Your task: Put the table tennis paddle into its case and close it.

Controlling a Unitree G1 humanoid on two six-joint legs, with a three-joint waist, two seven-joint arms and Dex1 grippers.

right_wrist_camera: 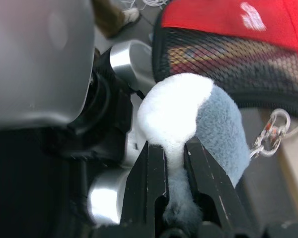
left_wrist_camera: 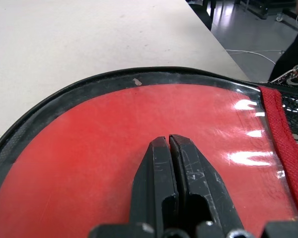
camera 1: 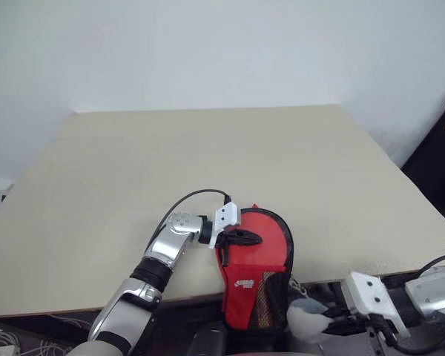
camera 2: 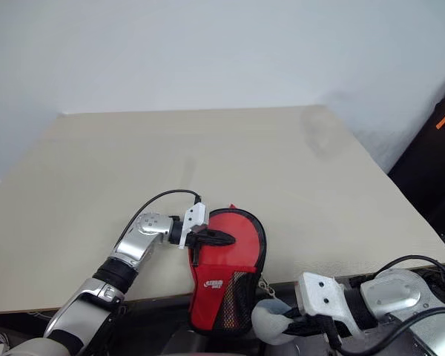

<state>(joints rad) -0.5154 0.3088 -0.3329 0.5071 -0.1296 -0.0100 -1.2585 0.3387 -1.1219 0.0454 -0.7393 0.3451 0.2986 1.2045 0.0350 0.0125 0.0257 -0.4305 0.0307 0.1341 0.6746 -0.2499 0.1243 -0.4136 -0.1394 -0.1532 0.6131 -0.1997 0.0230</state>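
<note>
Now glossy red case (camera 1: 254, 273) with black edging and mesh neck, overhanging the matte beige table (camera 1: 208, 163) edge, under left gripper (camera 1: 254, 238) pressed shut on its face (right gripper (right_wrist_camera: 175, 163) pinching a fluffy white-grey pompom (right_wrist_camera: 188, 119) beside a metal clasp (right_wrist_camera: 269, 135)).

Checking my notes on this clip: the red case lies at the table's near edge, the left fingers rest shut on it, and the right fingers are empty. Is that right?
Not quite. The right fingers are not empty: the right wrist view shows them clamped on a grey and white plush charm. The rest holds: the case lies at the table's near edge, with the left fingers shut on it.
</note>
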